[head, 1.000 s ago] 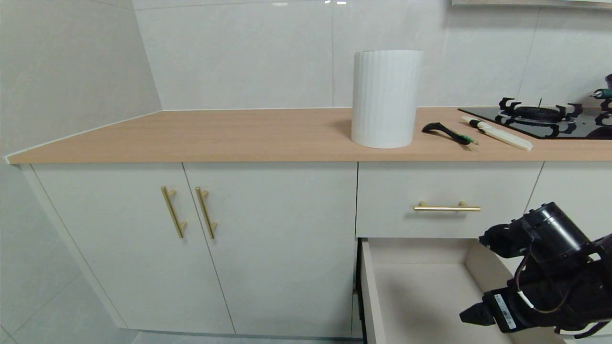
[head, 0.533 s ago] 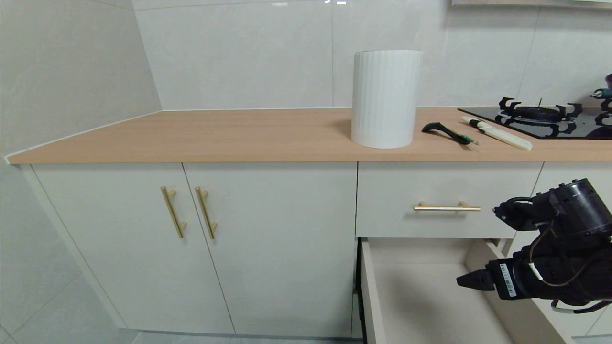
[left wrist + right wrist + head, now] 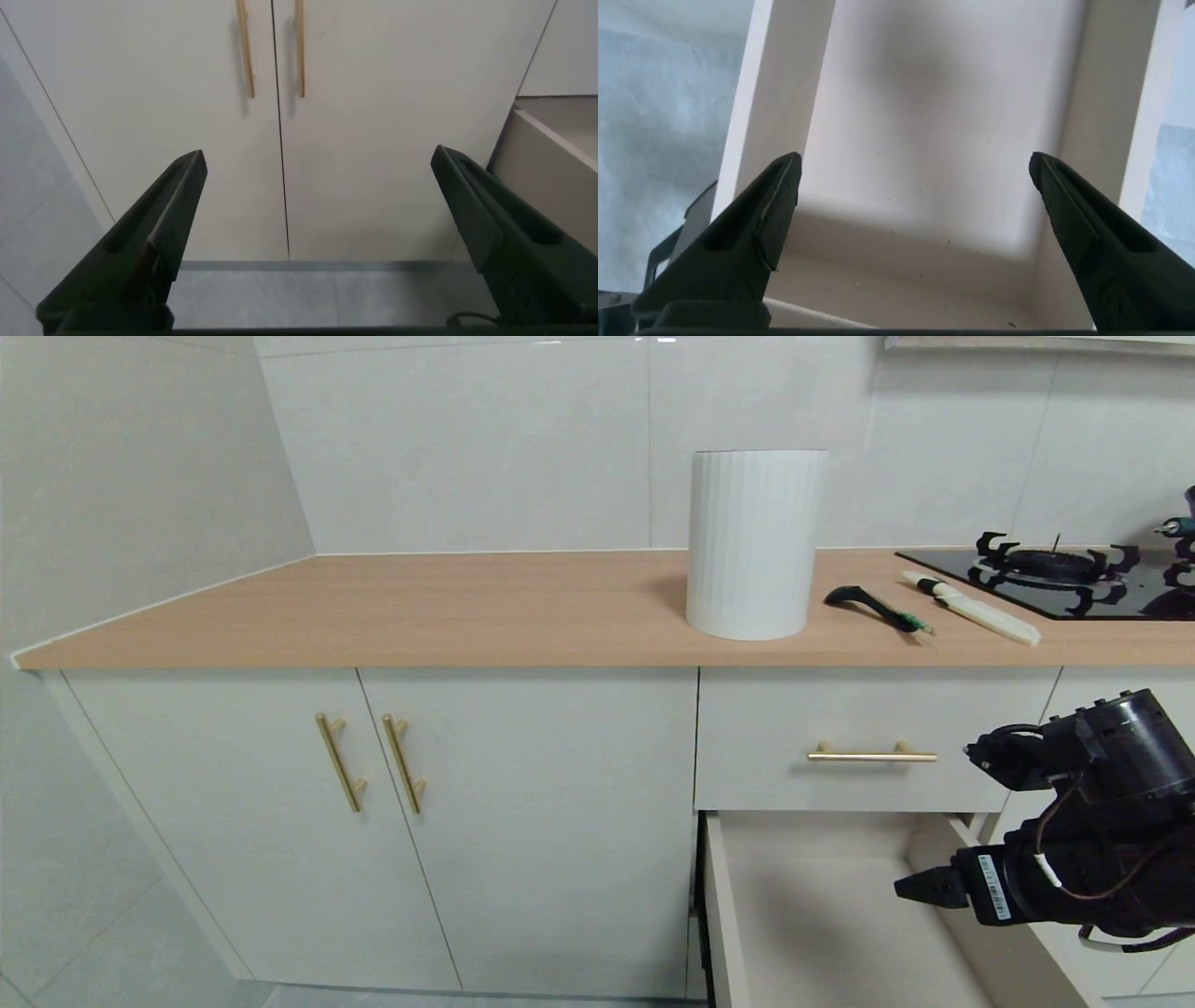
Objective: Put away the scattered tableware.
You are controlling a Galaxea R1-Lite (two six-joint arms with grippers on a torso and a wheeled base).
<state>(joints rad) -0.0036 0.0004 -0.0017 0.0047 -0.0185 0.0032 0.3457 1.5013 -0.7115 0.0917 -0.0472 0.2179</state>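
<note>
The right gripper (image 3: 913, 168) is spread wide open and holds nothing, just over the open drawer (image 3: 721, 896). The left gripper (image 3: 318, 154) is wide open too, left of the drawer, facing the cupboard doors (image 3: 374, 168). Above the drawer, on the counter (image 3: 467, 607), lie a black-handled tool (image 3: 873, 605) and a white knife (image 3: 976, 609).

The open drawer (image 3: 721, 915) runs off the lower edge, and the right gripper (image 3: 910, 888) and its arm cover part of the drawer's right wall. The hob (image 3: 1111, 595) at the far right is cut by the edge. The black-handled utensil (image 3: 868, 603), right of the white canister (image 3: 754, 546), is too small to identify.
</note>
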